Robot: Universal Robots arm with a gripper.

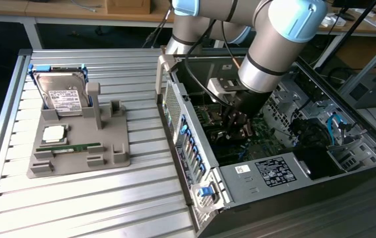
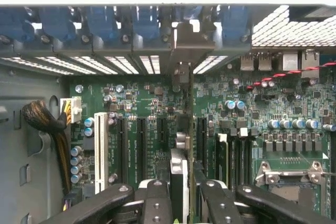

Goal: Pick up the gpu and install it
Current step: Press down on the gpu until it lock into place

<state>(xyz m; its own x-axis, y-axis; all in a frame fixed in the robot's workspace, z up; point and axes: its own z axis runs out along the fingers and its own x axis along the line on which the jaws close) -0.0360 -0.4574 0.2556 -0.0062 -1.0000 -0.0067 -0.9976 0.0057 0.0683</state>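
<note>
The gpu [image 2: 182, 129] is seen edge-on in the wrist view as a thin dark card, with its silvery end bracket [image 2: 181, 45] against the case's rear slot openings. My gripper [image 2: 182, 203] is shut on it, and the black fingers [image 2: 156, 200] press both faces. The card stands upright over the green motherboard [image 2: 152, 103], in line with the black expansion slots [image 2: 140, 145]. I cannot tell whether it is seated. In the exterior view my gripper [image 1: 237, 124] reaches down inside the open computer case [image 1: 198, 163].
On the slatted table at the exterior view's left lies a grey fixture tray [image 1: 112, 153] with a hard drive [image 1: 61, 94], a CPU [image 1: 54, 133] and a RAM stick [image 1: 69, 147]. Inside the case are a cable bundle [image 2: 44, 119], blue slot latches [image 2: 100, 22] and the CPU socket [image 2: 291, 179].
</note>
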